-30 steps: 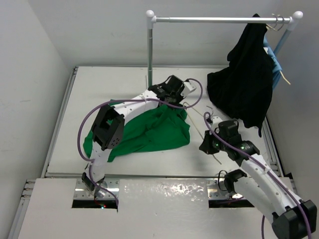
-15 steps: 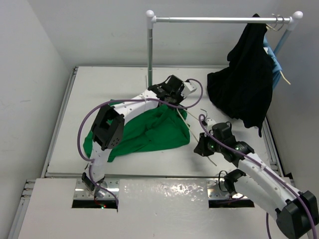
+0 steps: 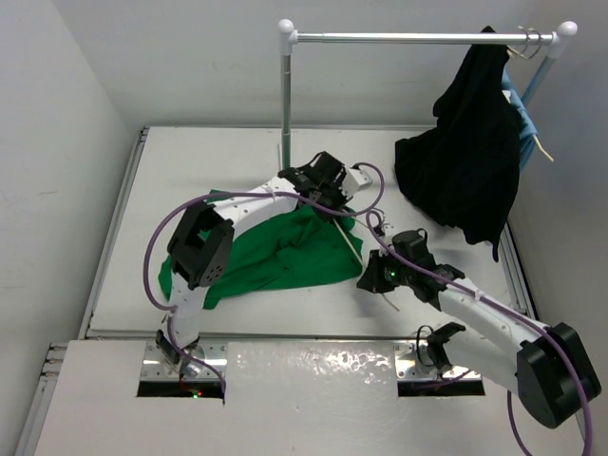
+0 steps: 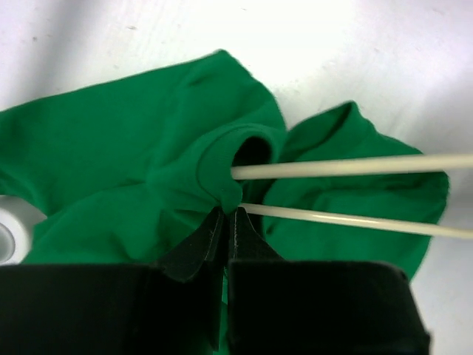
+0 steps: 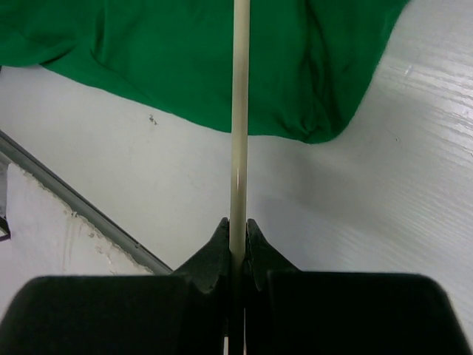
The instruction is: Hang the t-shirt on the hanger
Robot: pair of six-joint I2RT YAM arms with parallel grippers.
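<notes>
The green t-shirt [image 3: 285, 252] lies crumpled on the white table, and also shows in the left wrist view [image 4: 133, 163] and the right wrist view [image 5: 170, 52]. My left gripper [image 4: 227, 212] is shut on the shirt's collar edge, holding the neck hole open. Two cream bars of the hanger [image 4: 347, 167] run into that hole. My right gripper [image 5: 237, 225] is shut on a hanger bar [image 5: 239, 111], just right of the shirt in the top view [image 3: 372, 276]. The hanger's hook is not visible.
A metal clothes rail [image 3: 408, 38] stands at the back. A black garment [image 3: 465, 161] and a light-blue garment [image 3: 525, 123] hang at its right end. The table's near edge has a metal strip [image 3: 313, 366].
My right gripper has moved left toward the shirt with the hanger, pushing its end into the collar. My left gripper has shifted slightly down with the collar.
</notes>
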